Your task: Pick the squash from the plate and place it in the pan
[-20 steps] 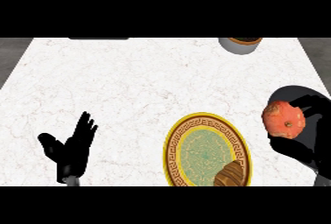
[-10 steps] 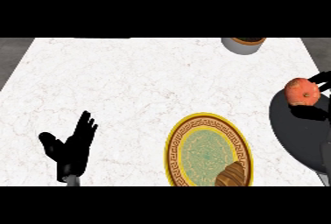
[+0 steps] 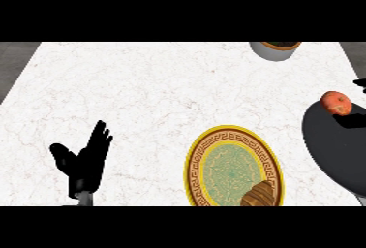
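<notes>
You had the squash (image 3: 337, 102) a second earlier in the right robot hand at mid right of the frame, beside the plate (image 3: 202, 154); half a second on it was further right and higher, over the dark pan (image 3: 330, 145). At this moment it lay on the upper rim area of the pan at the right edge of the frame, with the right robot hand's thumb just beside it. Of the right robot hand (image 3: 360, 83) only the fingertips showed at the far right edge, above the squash, and the thumb against the squash's lower right side; you could not tell whether its fingers were open or curled. The left robot hand (image 3: 84, 160) rested open, fingers up, at lower left on the desk (image 3: 143, 87), unchanged across all three frames. The plate kept only a brown item (image 3: 259, 195) at its lower edge. A bowl (image 3: 275, 48) sat at upper right. Judgement: the squash was released into the pan, so the placing step looked essentially complete, only withdrawal remaining.
</notes>
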Controlling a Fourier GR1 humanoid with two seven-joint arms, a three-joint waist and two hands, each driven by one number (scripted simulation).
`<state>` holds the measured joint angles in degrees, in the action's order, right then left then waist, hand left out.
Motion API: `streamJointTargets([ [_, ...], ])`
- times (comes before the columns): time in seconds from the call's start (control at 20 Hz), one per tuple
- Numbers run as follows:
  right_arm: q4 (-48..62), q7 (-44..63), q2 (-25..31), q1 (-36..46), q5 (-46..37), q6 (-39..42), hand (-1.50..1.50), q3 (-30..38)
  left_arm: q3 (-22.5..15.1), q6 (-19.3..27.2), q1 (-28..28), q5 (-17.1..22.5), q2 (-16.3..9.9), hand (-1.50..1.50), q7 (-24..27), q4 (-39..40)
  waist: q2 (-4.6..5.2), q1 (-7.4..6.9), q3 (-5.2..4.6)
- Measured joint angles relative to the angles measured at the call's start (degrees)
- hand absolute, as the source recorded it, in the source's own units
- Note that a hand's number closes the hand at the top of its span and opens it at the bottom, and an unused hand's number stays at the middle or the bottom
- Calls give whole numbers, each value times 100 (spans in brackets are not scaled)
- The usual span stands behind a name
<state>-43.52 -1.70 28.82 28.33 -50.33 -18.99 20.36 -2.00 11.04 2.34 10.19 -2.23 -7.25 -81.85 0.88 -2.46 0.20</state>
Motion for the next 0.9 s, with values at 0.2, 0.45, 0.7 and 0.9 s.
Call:
streamJointTargets([
  [0.2, 1163, -745, 146, 459, 124, -357, -150, 229, 4, 25, -79, -21, -6, 0, -55, -20, 10, -20, 6],
  [0.45, 1658, -1747, 83, 825, 888, -235, -150, 799, 26, 15, -91, -19, -26, 0, -78, 21, 6, -4, 14],
  [0.7, 1832, -2573, 100, 1021, 1956, 587, -150, 1554, 79, -34, 48, 13, -79, 0, -24, -7, -21, 62, 12],
  [0.9, 2088, -2906, 396, 987, 2675, 1536, -150, 2094, 135, -55, 99, 61, -89, 0, 15, -31, -38, 125, 6],
])
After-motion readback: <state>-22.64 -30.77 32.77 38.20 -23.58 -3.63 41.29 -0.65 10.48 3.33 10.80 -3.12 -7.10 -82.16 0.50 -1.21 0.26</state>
